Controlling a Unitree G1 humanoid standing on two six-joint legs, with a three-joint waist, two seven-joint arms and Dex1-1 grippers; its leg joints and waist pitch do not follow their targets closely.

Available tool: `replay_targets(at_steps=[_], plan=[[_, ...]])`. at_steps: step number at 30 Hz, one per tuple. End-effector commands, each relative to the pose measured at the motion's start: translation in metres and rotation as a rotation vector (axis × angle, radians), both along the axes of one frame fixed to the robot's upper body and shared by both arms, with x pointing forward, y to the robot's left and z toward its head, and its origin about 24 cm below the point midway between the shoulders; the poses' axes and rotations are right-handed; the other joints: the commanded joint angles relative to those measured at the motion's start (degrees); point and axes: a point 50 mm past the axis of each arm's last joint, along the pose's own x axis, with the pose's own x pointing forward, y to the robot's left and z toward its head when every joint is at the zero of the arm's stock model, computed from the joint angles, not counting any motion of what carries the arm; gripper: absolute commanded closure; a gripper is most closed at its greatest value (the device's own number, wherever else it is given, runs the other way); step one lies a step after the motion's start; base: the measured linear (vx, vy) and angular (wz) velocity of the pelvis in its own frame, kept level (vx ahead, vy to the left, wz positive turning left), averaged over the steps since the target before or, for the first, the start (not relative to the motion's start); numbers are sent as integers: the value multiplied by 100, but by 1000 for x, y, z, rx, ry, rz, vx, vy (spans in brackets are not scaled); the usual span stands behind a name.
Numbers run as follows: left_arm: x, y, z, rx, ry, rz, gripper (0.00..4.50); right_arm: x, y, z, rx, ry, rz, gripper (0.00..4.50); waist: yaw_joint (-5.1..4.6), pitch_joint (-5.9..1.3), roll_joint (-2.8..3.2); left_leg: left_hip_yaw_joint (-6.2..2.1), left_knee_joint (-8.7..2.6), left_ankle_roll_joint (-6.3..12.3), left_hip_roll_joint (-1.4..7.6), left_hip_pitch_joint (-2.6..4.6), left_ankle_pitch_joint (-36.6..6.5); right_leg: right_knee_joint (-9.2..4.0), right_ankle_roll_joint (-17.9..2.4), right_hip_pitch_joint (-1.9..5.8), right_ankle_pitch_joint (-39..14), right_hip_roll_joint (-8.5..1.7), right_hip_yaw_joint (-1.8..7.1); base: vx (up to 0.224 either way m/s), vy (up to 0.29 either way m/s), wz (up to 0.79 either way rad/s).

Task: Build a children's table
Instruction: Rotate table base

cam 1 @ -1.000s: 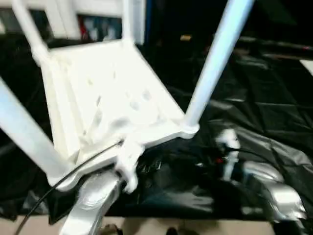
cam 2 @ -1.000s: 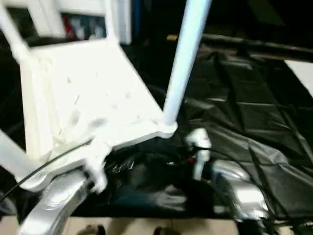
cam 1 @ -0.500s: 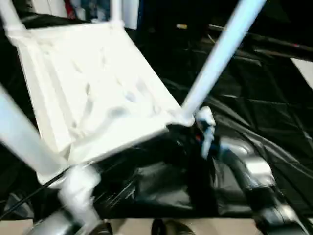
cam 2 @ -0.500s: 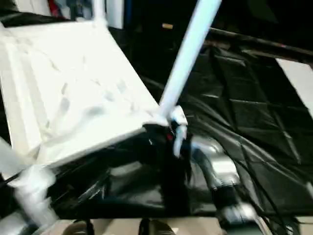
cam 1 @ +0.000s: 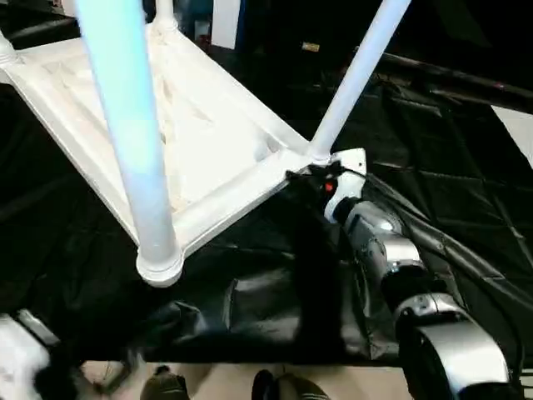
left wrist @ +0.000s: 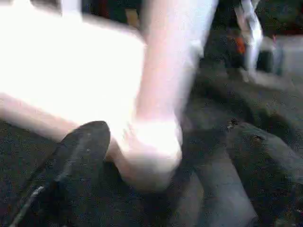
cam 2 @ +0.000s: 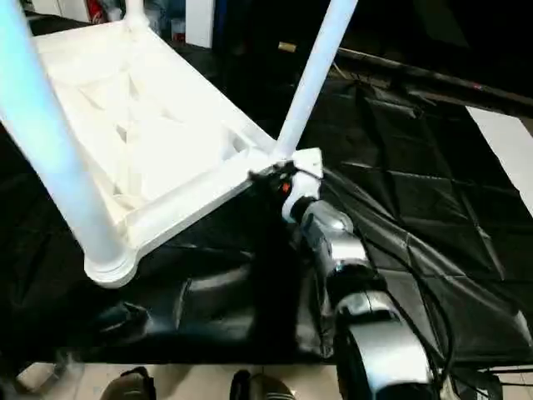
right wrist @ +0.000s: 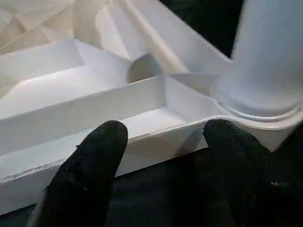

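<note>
The left gripper (left wrist: pixel 161 156) stands nearest, its black fingers (left wrist: pixel 75 156) spread wide, still short of the foot of a round tapering white leg (cam 1: pixel 133 158). Further out, the upturned white plastic children's table (cam 1: pixel 208 158) lies tilted on the black crinkled sheet (cam 1: pixel 433 183), ribbed underside up. At its far corner the right gripper (right wrist: pixel 165 142) sits slightly open against the rim, beside another leg (cam 1: pixel 354 79); whether it pinches the rim I cannot tell. To turn the table upright well, I judge both grippers should grip firmly before lifting.
</note>
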Motion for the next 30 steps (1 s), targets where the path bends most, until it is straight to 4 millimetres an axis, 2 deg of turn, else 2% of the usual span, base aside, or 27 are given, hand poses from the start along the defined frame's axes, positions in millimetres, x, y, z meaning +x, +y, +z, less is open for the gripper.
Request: replay_targets(at_steps=[1, 3, 4, 6, 7, 8, 9, 10, 11, 12, 13, 14, 15, 17, 18, 19, 20, 22, 23, 24, 26, 27, 29, 30], plan=[[11, -3, 8, -37, -76, -14, 2, -3, -8, -5, 8, -2, -19, 139, -6, -347, 227, -44, -333, 25, 160, 236, -839, -290, -808, 148, -95, -269, 206, 0, 0, 0], [30, -12, 11, -90, -123, -59, 2, -8, -10, -11, 2, 1, -10, 139, 11, -446, 244, -56, -305, -28, 167, 252, -696, -233, -862, 179, 8, -286, 194, 0, 0, 0], [38, -14, 11, -92, -134, -78, 2, -10, -11, -14, -8, 1, -13, 139, 17, -456, 239, -56, -289, -44, 155, 229, -538, -209, -901, 192, 179, -284, 192, 0, 0, 0], [39, -15, 10, -93, -135, -83, 2, -11, -11, -14, -8, 1, -12, 139, 16, -473, 215, -58, -273, -36, 148, 209, -527, -194, -921, 210, 177, -295, 199, 0, 0, 0], [51, -20, 9, -102, -143, -122, 2, -14, -11, -19, -11, 3, -6, 139, -1, -494, 212, -65, -260, -46, 149, 195, -667, -207, -921, 215, -42, -315, 209, 0, 0, 0], [58, -23, 8, -113, -143, -145, 2, -17, -11, -21, -19, 6, -2, 139, 21, -526, 322, -71, -259, -75, 148, 218, -744, -200, -920, 212, -130, -319, 208, 0, 0, 0], [61, -24, 7, -116, -142, -152, 2, -18, -10, -23, -23, 7, -1, 139, 16, -521, 289, -54, -257, -87, 146, 241, -828, -234, -903, 182, -238, -307, 201, 0, 0, 0], [68, -26, 6, -115, -148, -158, 2, -19, -9, -25, -31, 8, 1, 139, 18, -512, 282, -83, -273, -140, 149, 209, -1018, -240, -940, 189, -505, -323, 199, 0, 0, 0], [73, -28, 6, -116, -152, -163, 2, -20, -9, -26, -36, 8, 3, 139, 33, -528, 320, -89, -270, -185, 155, 214, -1118, -238, -949, 190, -629, -339, 202, 0, 0, 0], [73, -28, 6, -116, -152, -163, 2, -20, -9, -26, -36, 8, 3, 139, 21, -525, 279, -107, -271, -240, 160, 187, -1240, -245, -940, 198, -819, -353, 207, 0, 0, 0], [87, -34, 4, -134, -150, -188, 2, -23, -3, -29, -48, 15, 19, 139, 35, -552, 376, -123, -267, -317, 155, 198, -1326, -241, -924, 195, -945, -358, 202, 0, 0, 0], [91, -36, 4, -142, -152, -198, 2, -23, -1, -30, -49, 17, 26, 139, 26, -569, 344, -101, -246, -308, 149, 237, -1328, -254, -925, 162, -897, -341, 196, 0, 0, 0], [93, -38, 3, -147, -153, -206, 2, -24, 1, -31, -50, 20, 31, 139, 31, -561, 319, -117, -252, -299, 141, 186, -1333, -241, -954, 187, -854, -341, 205, 0, 0, 0], [105, -51, 5, -164, -167, -260, 2, -24, 14, -34, -69, 38, 62, 139, 64, -592, 334, -125, -242, -297, 152, 189, -1327, -219, -998, 182, -866, -358, 205, 0, 0, 0], [105, -51, 5, -164, -167, -260, 2, -24, 14, -34, -69, 38, 62, 139, 69, -603, 343, -124, -236, -299, 149, 192, -1295, -214, -1017, 183, -825, -354, 202, 0, 0, 0], [113, -64, 8, -183, -170, -324, 2, -24, 25, -35, -85, 51, 94, 139, 71, -654, 444, -119, -227, -321, 146, 216, -1245, -197, -1070, 185, -615, -340, 187, 0, 0, 0], [117, -73, 9, -194, -169, -365, 2, -24, 30, -35, -93, 57, 106, 139, 86, -662, 422, -118, -226, -318, 141, 208, -1276, -188, -1116, 195, -576, -330, 181, 0, 0, 0], [124, -92, 12, -215, -167, -462, 2, -23, 41, -36, -106, 74, 134, 139, 117, -680, 425, -108, -216, -282, 147, 214, -1232, -178, -1166, 187, -543, -348, 188, 0, 0, 0], [124, -93, 12, -216, -167, -465, 2, -23, 41, -36, -106, 75, 136, 139, 121, -682, 430, -112, -217, -289, 148, 192, -1183, -166, -1178, 202, -514, -351, 189, 0, 0, 0], [128, -104, 15, -225, -172, -516, 2, -24, 46, -37, -115, 87, 149, 139, 134, -707, 435, -121, -219, -300, 140, 169, -1092, -154, -1170, 243, -437, -359, 184, 0, 0, 0], [131, -119, 17, -245, -172, -587, 2, -25, 49, -40, -127, 98, 161, 139, 130, -753, 458, -117, -195, -275, 134, 171, -873, -108, -1212, 265, -2, -346, 172, 0, 0, 0], [131, -122, 18, -247, -171, -601, 2, -26, 50, -40, -128, 98, 162, 139, 129, -756, 442, -112, -189, -247, 125, 167, -805, -106, -1229, 271, 93, -343, 172, 0, 0, 0], [132, -132, 19, -256, -168, -650, 2, -26, 52, -41, -127, 99, 165, 139, 123, -766, 460, -115, -183, -194, 122, 137, -719, -88, -1284, 304, 272, -351, 176, 0, 0, 0], [132, -132, 19, -256, -168, -650, 2, -26, 52, -41, -127, 99, 165, 139, 115, -777, 446, -110, -176, -168, 125, 147, -721, -92, -1299, 307, 279, -353, 174, 0, 0, 0]])
